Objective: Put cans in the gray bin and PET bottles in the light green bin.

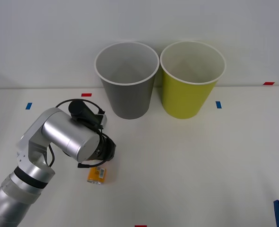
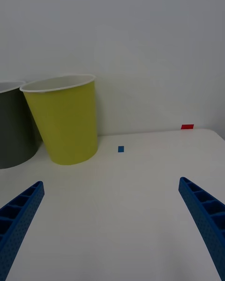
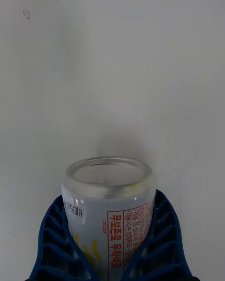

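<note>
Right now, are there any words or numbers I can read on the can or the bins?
Can, between the left gripper's fingers: red Korean print in a box, too blurred to quote.
Same can: a small sideways black code, not clearly readable.
Gray bin and light green bin: no writing.

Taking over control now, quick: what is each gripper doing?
Left gripper: closed around the can, low over the table.
Right gripper: open, holding nothing, facing the light green bin.
</note>
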You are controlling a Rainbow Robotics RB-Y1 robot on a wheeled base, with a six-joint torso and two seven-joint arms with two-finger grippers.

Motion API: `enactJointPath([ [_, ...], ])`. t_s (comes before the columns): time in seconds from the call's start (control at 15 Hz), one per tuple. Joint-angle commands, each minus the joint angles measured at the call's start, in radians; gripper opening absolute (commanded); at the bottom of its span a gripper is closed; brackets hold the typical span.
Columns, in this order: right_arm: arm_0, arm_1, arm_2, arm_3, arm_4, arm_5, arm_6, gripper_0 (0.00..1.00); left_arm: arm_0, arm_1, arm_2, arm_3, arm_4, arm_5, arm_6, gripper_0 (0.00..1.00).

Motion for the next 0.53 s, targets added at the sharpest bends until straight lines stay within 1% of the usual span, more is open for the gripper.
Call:
enactJointPath([
  [0.07,0.000,0.000,0.000,0.000,0.000,0.000,0.000,1.00,0.021,0.015,-0.001,-0.089,-0.009,0.026,0.000,0.00],
  [0.2,0.000,0.000,0.000,0.000,0.000,0.000,0.000,1.00,0.047,0.032,0.001,-0.175,-0.027,0.026,-0.002,0.00],
  [0.33,0.000,0.000,0.000,0.000,0.000,0.000,0.000,1.00,0.079,0.052,0.001,-0.281,-0.071,0.026,-0.006,0.00],
  [0.53,0.000,0.000,0.000,0.000,0.000,0.000,0.000,1.00,0.096,0.086,0.016,-0.402,-0.081,0.027,-0.011,0.00],
])
